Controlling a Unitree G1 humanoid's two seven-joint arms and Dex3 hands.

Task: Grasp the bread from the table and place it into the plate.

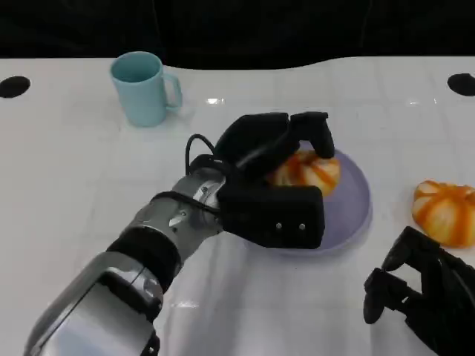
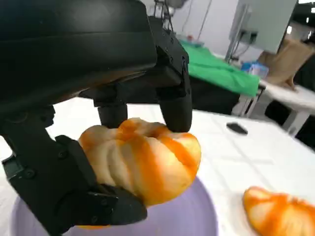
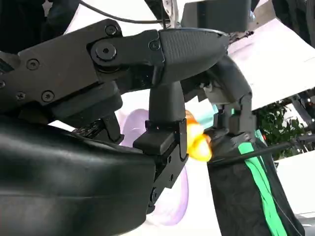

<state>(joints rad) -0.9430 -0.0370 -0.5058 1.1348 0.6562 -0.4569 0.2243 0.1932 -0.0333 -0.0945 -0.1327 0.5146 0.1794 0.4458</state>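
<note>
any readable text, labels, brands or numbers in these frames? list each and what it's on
None readable.
The mug, plate, both breads and table are plain, with no print.
The left hand and right hand show screws but no markings.
Background items in the left wrist view are too blurred to show any text.

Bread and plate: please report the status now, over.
Left hand grips bread over the purple plate. Right hand low, holds nothing. Second bread on table right of plate. Nothing in the way.
</note>
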